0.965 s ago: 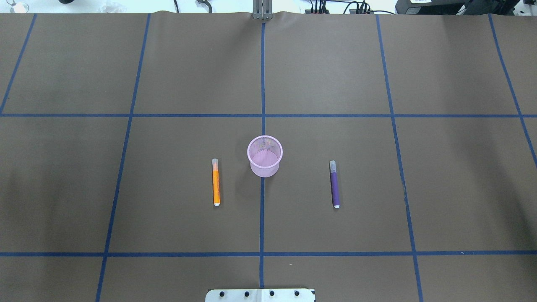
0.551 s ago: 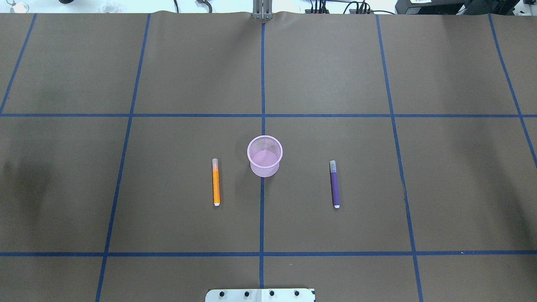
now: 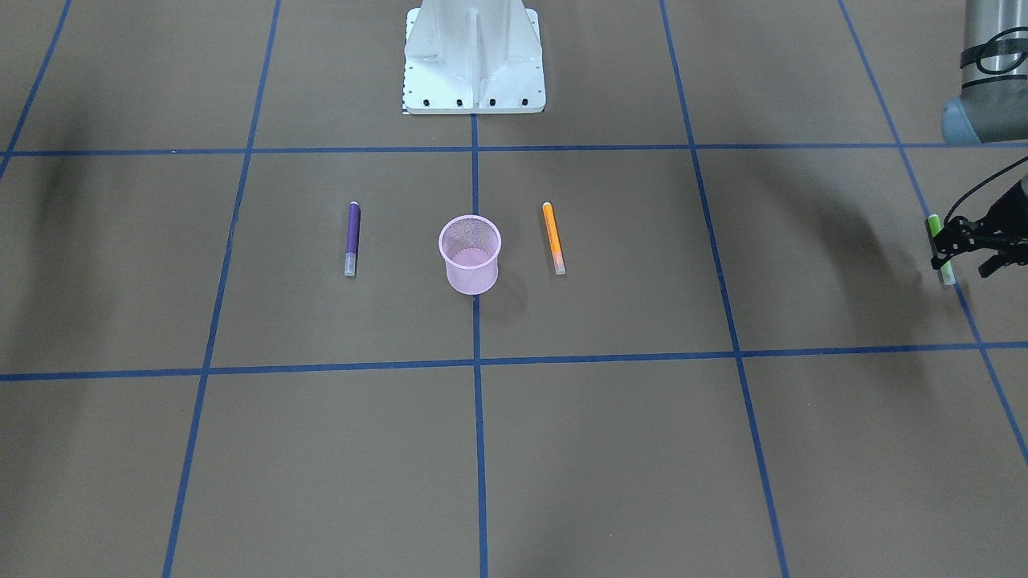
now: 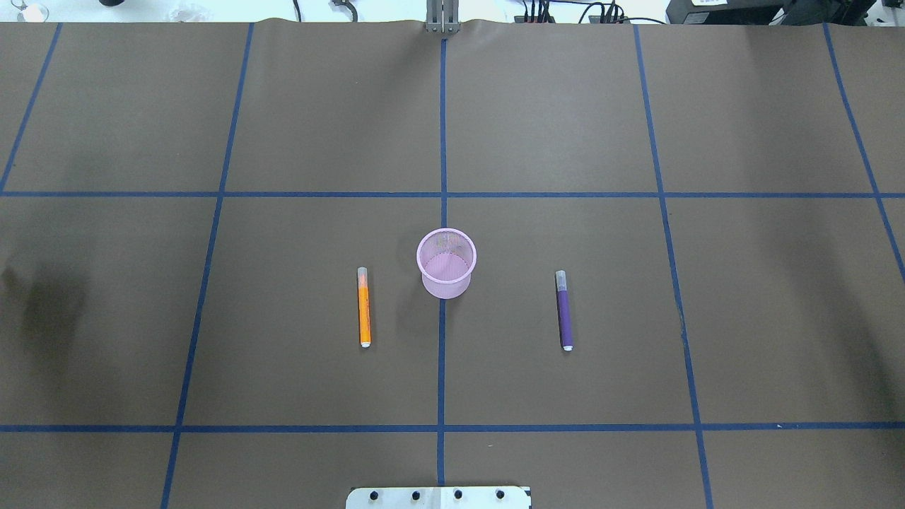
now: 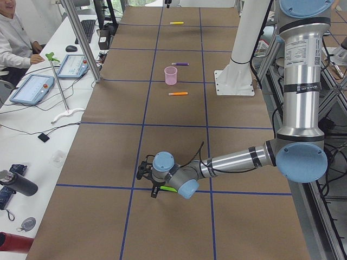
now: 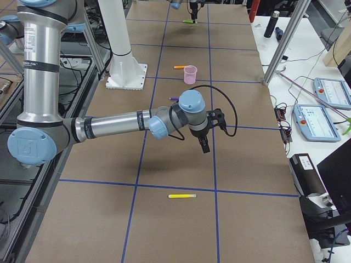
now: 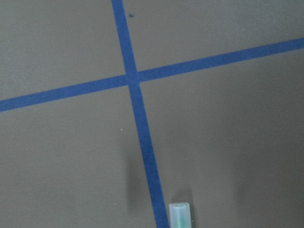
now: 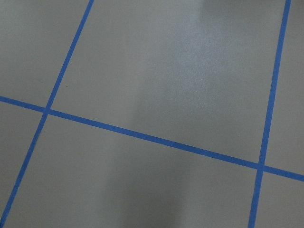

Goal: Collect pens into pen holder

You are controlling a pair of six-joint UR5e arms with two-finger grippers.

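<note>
Left gripper (image 3: 961,265): I am holding it low at the right edge of the front-facing frame, right at the green pen (image 3: 935,230). My fingers are still apart, not yet pinching it.
Green pen: it is lying just beside a blue tape line (image 7: 145,142), its long axis running nearly top to bottom of that frame, with the whitish cap toward the bottom.
Pen holder (image 3: 470,255): it is standing upright at frame centre, well apart to the left of this pen, so the carry is heading leftward.
Orange pen (image 3: 552,238), purple pen (image 3: 352,238): these are lying either side of the holder, near it.
Right gripper (image 6: 204,146): it is hanging over the table (image 6: 247,164) mid-frame in the right-side view, and it is open.
Yellow pen (image 6: 182,195): it is lying crosswise lower in that frame — nearer my right arm than my left.
</note>
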